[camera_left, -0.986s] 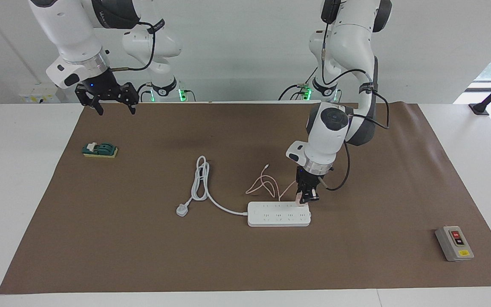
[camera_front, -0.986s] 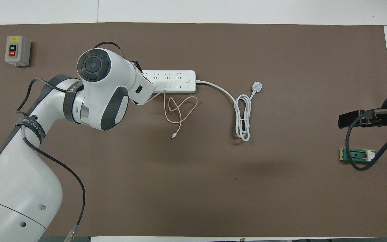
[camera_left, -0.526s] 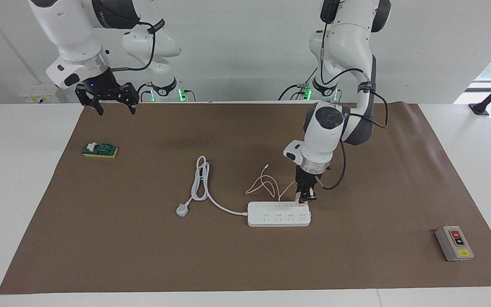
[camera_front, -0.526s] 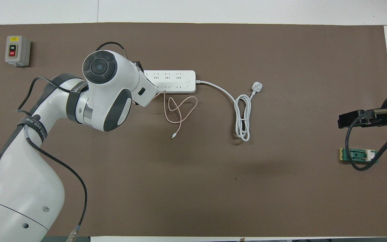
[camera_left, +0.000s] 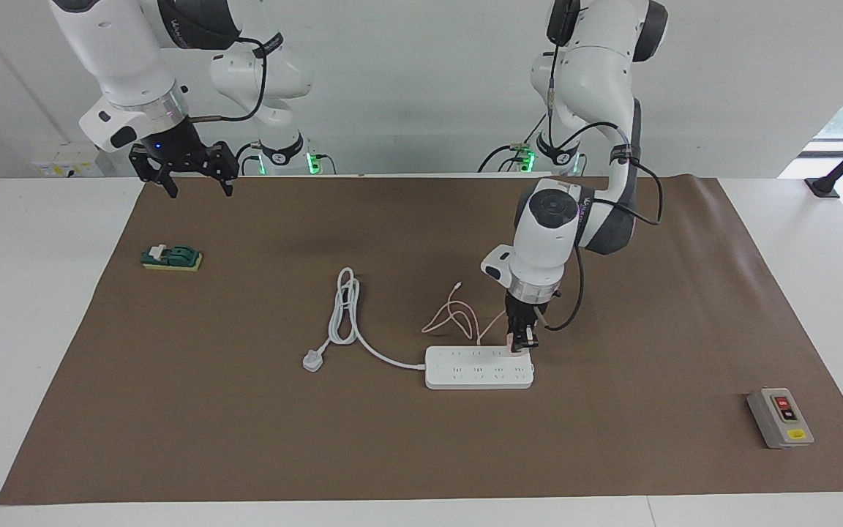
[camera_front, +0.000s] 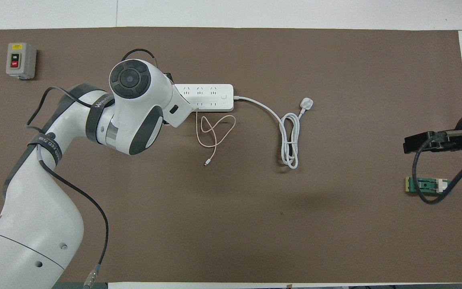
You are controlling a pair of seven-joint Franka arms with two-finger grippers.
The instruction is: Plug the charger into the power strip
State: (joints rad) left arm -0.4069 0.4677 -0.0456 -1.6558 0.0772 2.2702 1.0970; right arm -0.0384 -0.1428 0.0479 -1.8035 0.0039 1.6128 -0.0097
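Since a second ago our left fingers [camera_left: 521, 341], clamped on the light, rigid charger [camera_left: 515, 342] (by its flat sides), edge along the power strip [camera_left: 478, 368]; right fingers [camera_left: 186, 176] wait spread.

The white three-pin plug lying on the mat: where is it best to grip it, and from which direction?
Probably grip the three-pin plug across its compact body, coming straight down from above. It lies flat on the mat with bare space around it, and its thick cord leaves from one end, so close the claw across the two cord-free sides.

White power strip [camera_left: 478, 367], pink charger [camera_left: 514, 341]
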